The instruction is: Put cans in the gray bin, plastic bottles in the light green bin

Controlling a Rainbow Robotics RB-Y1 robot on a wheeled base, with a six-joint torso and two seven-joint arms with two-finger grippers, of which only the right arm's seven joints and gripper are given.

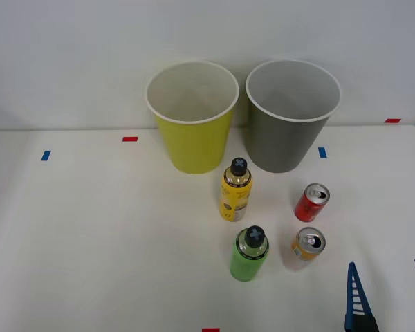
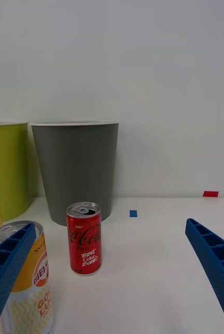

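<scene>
Red can (image 1: 312,202) and orange can (image 1: 308,243) upright on white table (image 1: 90,242), both outside bins, at 5 o'clock from gray bin (image 1: 290,117). Yellow bottle (image 1: 236,190) and green bottle (image 1: 249,254) stand at 5 o'clock from light green bin (image 1: 192,117). Bins side by side at table's 12 o'clock, insides bare. Right gripper (image 1: 387,294) spread wide, gripping nothing, at 4 o'clock from orange can.
</scene>
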